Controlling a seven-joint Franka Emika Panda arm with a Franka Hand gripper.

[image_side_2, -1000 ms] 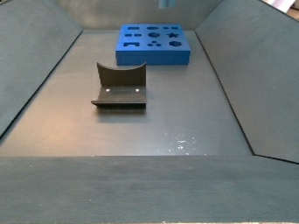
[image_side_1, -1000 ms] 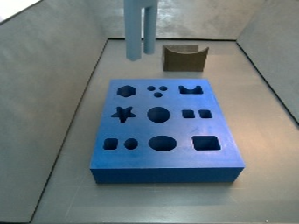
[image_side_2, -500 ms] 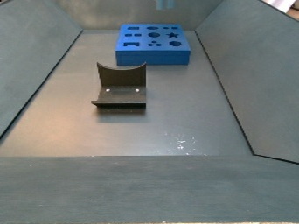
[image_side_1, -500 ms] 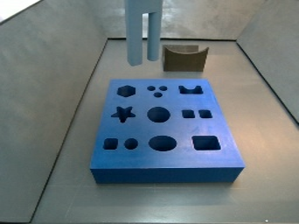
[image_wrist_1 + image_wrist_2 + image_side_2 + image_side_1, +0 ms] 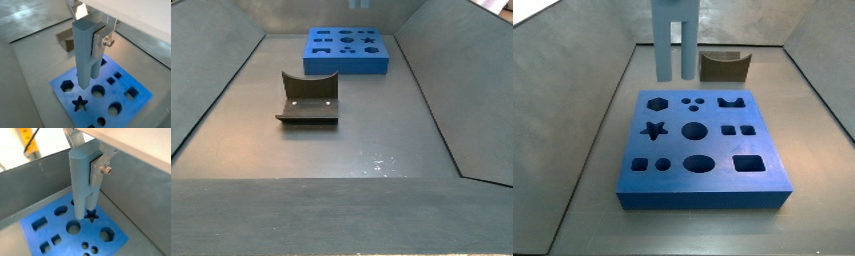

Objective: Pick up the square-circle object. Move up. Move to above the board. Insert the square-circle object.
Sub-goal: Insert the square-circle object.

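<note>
One peg hangs upright in the air, clamped in the pincer above the board's far end.

Both wrist views show the pincer [image 5: 93, 35] closed on the upper part of the square-circle object [image 5: 87, 55], a silver finger [image 5: 101, 167] pressed flat against its side. In a side view the peg's two bars [image 5: 671, 40] drop in from the top edge, their lower ends clear of the board [image 5: 700, 150], with open air beneath them. The board lies flat on the grey worktop [image 5: 593, 150], with bare worktop between its edges and the sloping walls all round. The fixture [image 5: 307, 98] stands well apart from the board, farther from the camera in that side view.
</note>
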